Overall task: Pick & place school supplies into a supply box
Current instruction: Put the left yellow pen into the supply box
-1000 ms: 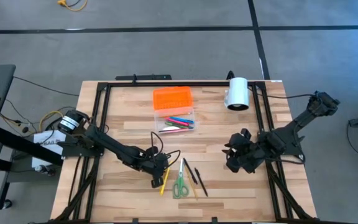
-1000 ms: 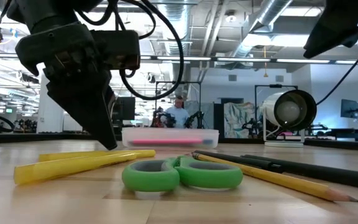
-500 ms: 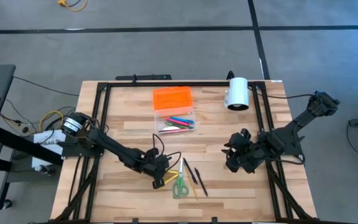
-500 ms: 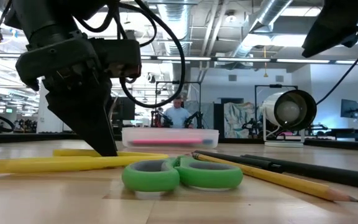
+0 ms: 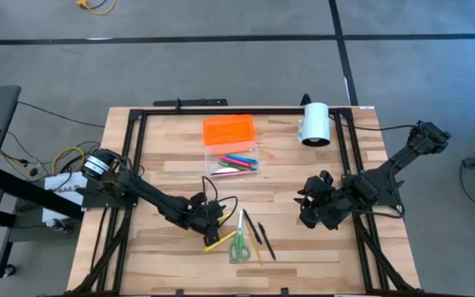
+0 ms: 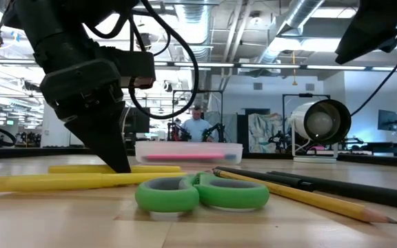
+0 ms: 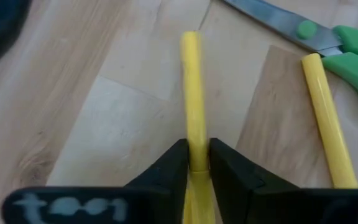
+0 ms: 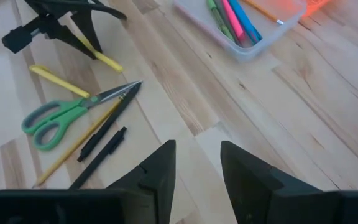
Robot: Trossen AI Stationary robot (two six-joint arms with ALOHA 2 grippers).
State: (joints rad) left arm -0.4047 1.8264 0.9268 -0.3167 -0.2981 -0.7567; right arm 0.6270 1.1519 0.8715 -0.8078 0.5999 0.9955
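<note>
Pale wood plank table, black frame, grey floor, open workshop behind

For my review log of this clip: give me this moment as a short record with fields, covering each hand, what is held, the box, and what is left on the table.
left hand: down at the table, fingers closed on a yellow marker
right hand: open, waiting above the table's right side, holding nothing
supply box: clear, open, coloured pens inside; orange lid behind it
still on table: second yellow marker, green-handled scissors, yellow pencil, two black pens
other: white cylinder at the far right
</note>
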